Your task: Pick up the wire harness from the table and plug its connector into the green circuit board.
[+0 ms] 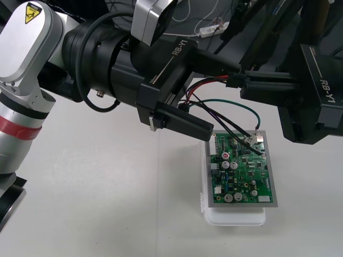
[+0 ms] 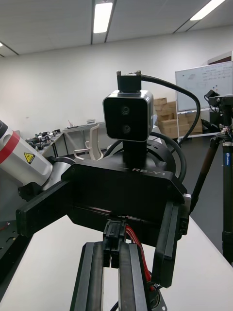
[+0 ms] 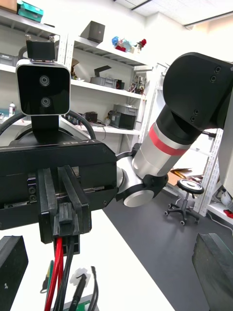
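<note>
Right gripper (image 1: 244,84): comes in from the right, raised over the far side of the table (image 1: 80,187). Its 2 fingers (image 2: 92,277) are pinched together on the black plug (image 1: 234,81) of the wire harness (image 1: 214,110). In the right wrist view the plug sits at the fingertips, with red wire beside it.

Left gripper (image 1: 222,100): faces the right one head-on, fingers spread wide, gripping nothing. 1 finger (image 1: 187,124) slants down, and its tip overlaps the far-left corner of the green circuit board (image 1: 241,168). It is held well above the board. The other finger blends into the dark bodies above the plug and is hard to trace.

Harness: the plug is up in the air, not in the board. Red, black and green wires (image 3: 60,272) drop from it in loose loops toward the board's far edge. Their lower ends meet a small pale part (image 1: 257,136) at the far-right corner. Whether that is the socket or a fitting of the board cannot be made out.

Board: flat on its white base (image 1: 236,217), right of the table's centre.

Room: bare table lies to the left of the board and along its near side. The base's near edge lies close to the front view's lower border. Both gripper bodies crowd the air over the board's far side and hide the table's far edge there. The right gripper's body is cut off at the right border.
</note>
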Action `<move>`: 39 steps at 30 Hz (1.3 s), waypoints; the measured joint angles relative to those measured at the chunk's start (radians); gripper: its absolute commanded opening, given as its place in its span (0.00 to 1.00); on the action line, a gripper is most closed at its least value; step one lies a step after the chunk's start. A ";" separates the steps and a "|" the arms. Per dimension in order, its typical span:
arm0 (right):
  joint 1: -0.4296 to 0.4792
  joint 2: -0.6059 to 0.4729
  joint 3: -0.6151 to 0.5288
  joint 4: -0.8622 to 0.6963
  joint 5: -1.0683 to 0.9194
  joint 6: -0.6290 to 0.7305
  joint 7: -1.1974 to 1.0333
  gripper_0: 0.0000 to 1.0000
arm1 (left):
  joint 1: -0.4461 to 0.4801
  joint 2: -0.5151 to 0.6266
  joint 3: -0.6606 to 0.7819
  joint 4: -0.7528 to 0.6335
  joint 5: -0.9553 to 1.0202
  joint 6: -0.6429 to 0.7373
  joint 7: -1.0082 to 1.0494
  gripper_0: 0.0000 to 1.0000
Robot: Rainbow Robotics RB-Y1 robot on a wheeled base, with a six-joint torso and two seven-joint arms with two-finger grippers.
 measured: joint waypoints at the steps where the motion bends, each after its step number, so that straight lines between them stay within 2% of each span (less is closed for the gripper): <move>1: 0.000 0.000 0.000 0.000 0.000 0.000 0.000 0.00 | -0.001 0.000 0.000 0.000 0.000 0.000 0.000 1.00; 12: 0.000 0.000 0.000 0.000 0.000 0.002 0.000 0.00 | -0.001 0.000 0.000 0.000 0.008 0.003 0.000 1.00; 13: 0.000 0.000 0.000 0.000 -0.001 0.002 0.000 0.00 | -0.001 0.000 0.000 0.000 0.009 0.003 0.000 0.98; 15: 0.000 0.000 0.000 0.000 -0.001 0.002 0.000 0.00 | -0.001 0.000 0.000 0.000 0.013 0.005 0.000 0.88; 18: 0.000 0.000 0.000 0.000 -0.001 0.002 0.000 0.00 | -0.001 0.000 0.000 0.000 0.018 0.006 0.000 0.81; 34: 0.000 0.000 0.013 0.000 -0.008 0.002 0.000 0.00 | -0.001 -0.001 0.000 0.000 0.030 0.027 0.000 0.69; 39: 0.000 0.000 0.013 0.000 -0.012 0.002 0.001 0.00 | -0.001 -0.001 0.000 0.000 0.031 0.031 0.000 0.38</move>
